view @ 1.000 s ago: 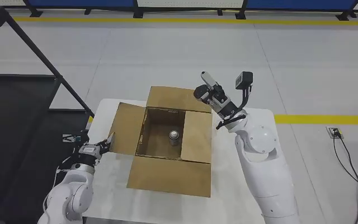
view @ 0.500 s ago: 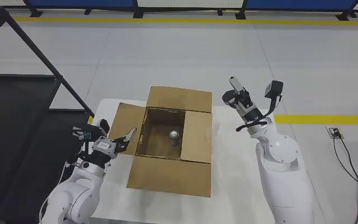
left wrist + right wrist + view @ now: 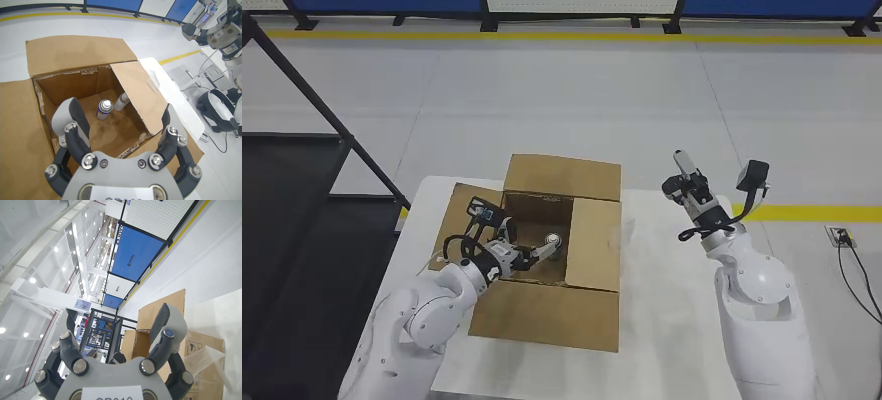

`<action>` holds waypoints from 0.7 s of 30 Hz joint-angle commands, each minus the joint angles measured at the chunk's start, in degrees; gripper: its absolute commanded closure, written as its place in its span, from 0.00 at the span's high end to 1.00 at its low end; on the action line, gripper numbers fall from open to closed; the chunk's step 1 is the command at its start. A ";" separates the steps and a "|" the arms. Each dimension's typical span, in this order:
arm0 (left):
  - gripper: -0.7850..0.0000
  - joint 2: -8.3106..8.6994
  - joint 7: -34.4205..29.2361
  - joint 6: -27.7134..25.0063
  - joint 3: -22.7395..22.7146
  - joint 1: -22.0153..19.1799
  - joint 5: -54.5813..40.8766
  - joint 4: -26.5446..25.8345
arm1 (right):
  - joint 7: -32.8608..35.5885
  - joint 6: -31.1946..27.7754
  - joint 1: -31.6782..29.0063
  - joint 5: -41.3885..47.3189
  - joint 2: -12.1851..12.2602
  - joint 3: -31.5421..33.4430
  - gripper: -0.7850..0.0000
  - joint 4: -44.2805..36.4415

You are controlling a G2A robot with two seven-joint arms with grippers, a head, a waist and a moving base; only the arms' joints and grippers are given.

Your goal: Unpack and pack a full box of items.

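I find my left gripper (image 3: 121,113) empty, fingers spread wide, above the open box (image 3: 66,85). The spray can (image 3: 104,110) stands upright on the box floor. It looks rigid, smooth and probably slippery, so I would grip it mid-body. My right gripper (image 3: 117,313) is also spread wide and empty.

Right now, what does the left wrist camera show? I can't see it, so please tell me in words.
The left gripper hangs open above an open cardboard box. On the box floor are a spray can with a white cap and, next to it, a small pale bottle partly hidden under one flap.
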 commanded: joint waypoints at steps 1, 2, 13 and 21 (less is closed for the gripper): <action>1.00 0.01 0.00 0.01 -0.03 0.03 -0.02 -0.05 | 0.07 -0.05 -0.57 0.53 0.09 0.05 1.00 0.12; 1.00 0.01 0.00 0.01 -0.03 0.03 -0.02 -0.05 | 0.42 -0.08 -0.66 0.83 0.22 0.43 1.00 0.49; 1.00 -0.93 -4.69 -1.07 4.83 -3.23 -10.24 5.47 | 3.32 2.20 0.86 -1.36 1.94 3.51 1.00 5.06; 1.00 -2.05 -12.41 -2.53 8.25 -10.28 -24.24 16.24 | 2.93 2.94 0.91 -1.38 2.69 3.91 1.00 4.96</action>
